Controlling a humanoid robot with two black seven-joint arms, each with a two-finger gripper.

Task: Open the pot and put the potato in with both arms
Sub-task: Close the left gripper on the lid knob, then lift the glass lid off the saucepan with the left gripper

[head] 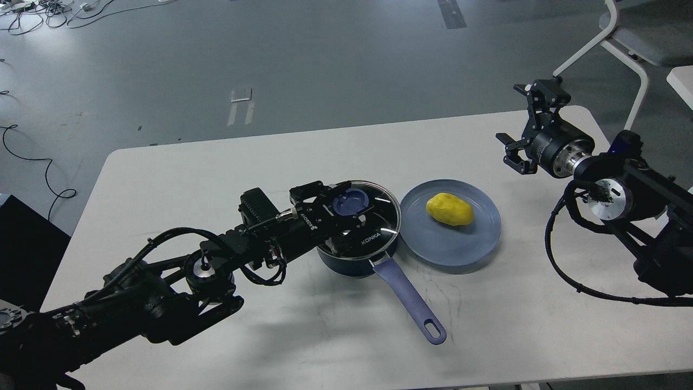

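The dark navy pot (354,261) stands mid-table with its glass "KONKA" lid (379,227) on and its lavender handle (411,300) pointing toward the front right. My left gripper (346,208) reaches over the lid, with its fingers (319,189) against both sides of the blue knob (351,201). The yellow potato (450,209) lies on a flat blue-grey plate (476,246) right of the pot. My right gripper (522,123) is open and empty, held in the air above the table's far right, well apart from the plate.
The plate touches or nearly touches the pot's right side. A white chair (628,49) stands behind the table's far right corner. Cables (32,157) lie on the floor at the left. A black box (21,244) sits by the table's left edge.
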